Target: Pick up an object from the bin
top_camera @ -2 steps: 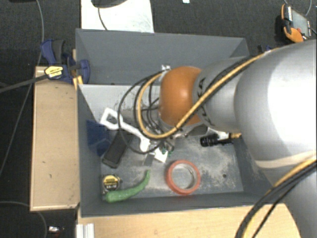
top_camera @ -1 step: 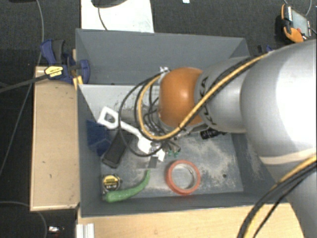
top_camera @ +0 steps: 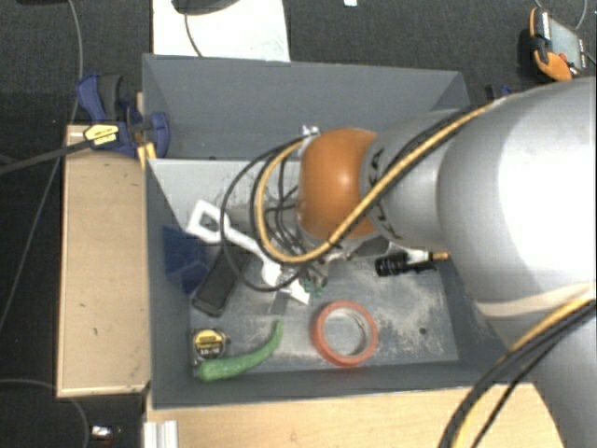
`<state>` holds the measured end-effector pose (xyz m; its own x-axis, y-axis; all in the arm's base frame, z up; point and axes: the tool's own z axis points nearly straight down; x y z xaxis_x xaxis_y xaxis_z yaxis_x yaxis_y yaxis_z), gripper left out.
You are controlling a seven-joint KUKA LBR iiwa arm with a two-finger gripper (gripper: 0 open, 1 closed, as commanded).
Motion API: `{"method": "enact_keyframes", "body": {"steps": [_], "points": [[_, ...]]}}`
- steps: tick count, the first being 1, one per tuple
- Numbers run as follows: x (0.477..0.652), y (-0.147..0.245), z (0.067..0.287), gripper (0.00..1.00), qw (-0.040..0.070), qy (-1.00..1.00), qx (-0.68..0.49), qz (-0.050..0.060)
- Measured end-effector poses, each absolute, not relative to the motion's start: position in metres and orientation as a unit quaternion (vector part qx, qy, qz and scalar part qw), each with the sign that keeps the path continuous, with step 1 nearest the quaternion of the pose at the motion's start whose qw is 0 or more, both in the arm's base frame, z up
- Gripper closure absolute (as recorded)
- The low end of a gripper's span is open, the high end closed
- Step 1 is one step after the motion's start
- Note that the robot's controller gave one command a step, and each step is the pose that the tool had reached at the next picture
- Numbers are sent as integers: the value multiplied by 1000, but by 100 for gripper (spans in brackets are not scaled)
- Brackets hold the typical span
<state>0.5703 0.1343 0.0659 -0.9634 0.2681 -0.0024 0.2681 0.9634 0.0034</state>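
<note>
Grey bin (top_camera: pixel 298 101): one red tape ring (top_camera: pixel 343 332); one green pod (top_camera: pixel 241 360); one black marker (top_camera: pixel 406 265); fingers (top_camera: pixel 284 297): apart or together, cannot tell.

The single camera hangs above the grey bin (top_camera: pixel 298 101) and looks down into it at a slight slant, so the far wall shows its inner face. It sits near enough that the arm (top_camera: pixel 522 203), reaching in from the right, looms large and covers part of the bin's floor
</note>
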Motion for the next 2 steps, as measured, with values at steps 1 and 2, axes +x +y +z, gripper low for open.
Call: {"method": "enact_keyframes", "body": {"steps": [1, 2], "points": [[571, 134, 72, 0, 3, 999, 40, 1], [571, 134, 68, 100, 3, 993, 118, 2]]}}
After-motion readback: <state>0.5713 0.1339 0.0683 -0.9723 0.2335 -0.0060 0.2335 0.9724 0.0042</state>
